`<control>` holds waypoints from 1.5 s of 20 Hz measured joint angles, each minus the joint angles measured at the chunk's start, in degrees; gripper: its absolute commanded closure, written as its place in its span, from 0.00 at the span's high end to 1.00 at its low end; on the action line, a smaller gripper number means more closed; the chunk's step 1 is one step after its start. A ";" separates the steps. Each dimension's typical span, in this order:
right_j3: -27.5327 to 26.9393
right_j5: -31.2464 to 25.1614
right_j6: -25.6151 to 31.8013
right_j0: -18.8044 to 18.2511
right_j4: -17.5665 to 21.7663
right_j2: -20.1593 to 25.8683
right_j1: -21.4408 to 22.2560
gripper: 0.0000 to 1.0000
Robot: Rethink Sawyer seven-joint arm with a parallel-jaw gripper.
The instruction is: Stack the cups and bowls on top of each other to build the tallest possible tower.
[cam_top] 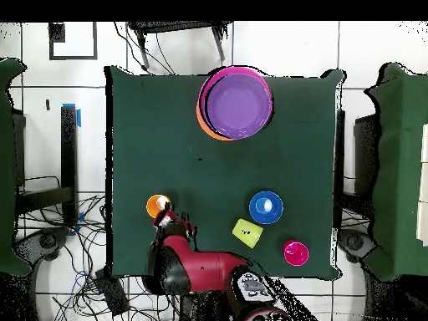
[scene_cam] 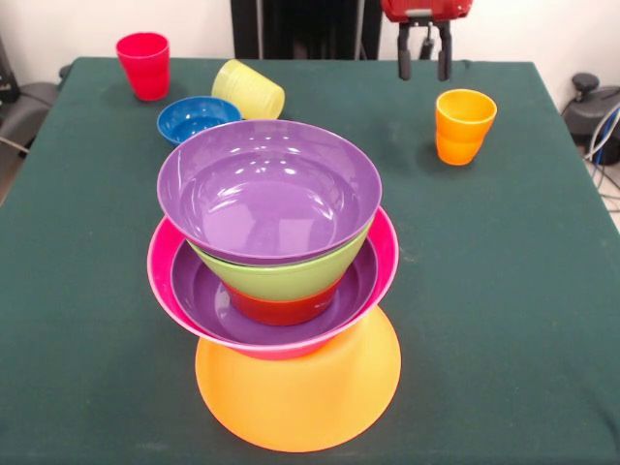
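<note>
The tower (scene_cam: pixel 281 281) rises from an upturned orange bowl (scene_cam: pixel 300 397), then a hot pink bowl (scene_cam: pixel 383 257), a purple bowl (scene_cam: pixel 199 291), a small red-orange bowl (scene_cam: pixel 281 308), a lime green bowl (scene_cam: pixel 281 276) and a wide purple bowl (scene_cam: pixel 268 189) on top; in the overhead view the tower (cam_top: pixel 235 103) stands at the table's far edge. The orange cup (scene_cam: pixel 464 126) (cam_top: pixel 158 206) stands upright. My gripper (scene_cam: pixel 424 58) (cam_top: pixel 171 219) hangs open and empty just beside it. The red cup (scene_cam: pixel 144 65) (cam_top: pixel 295 252) is upright. On its side lies the pale yellow cup (scene_cam: pixel 249 90) (cam_top: pixel 247 231), next to the small blue bowl (scene_cam: pixel 198 118) (cam_top: pixel 266 206).
The green table (scene_cam: pixel 523 310) carries everything. Chairs and loose cables (cam_top: pixel 58 242) surround it on the floor.
</note>
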State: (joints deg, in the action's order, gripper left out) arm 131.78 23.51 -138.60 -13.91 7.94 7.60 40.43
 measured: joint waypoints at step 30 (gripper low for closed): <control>-5.69 1.91 0.00 3.57 -4.80 0.29 -5.69 1.00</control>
State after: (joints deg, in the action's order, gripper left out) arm 126.09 25.42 -138.60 -10.34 3.14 7.89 34.74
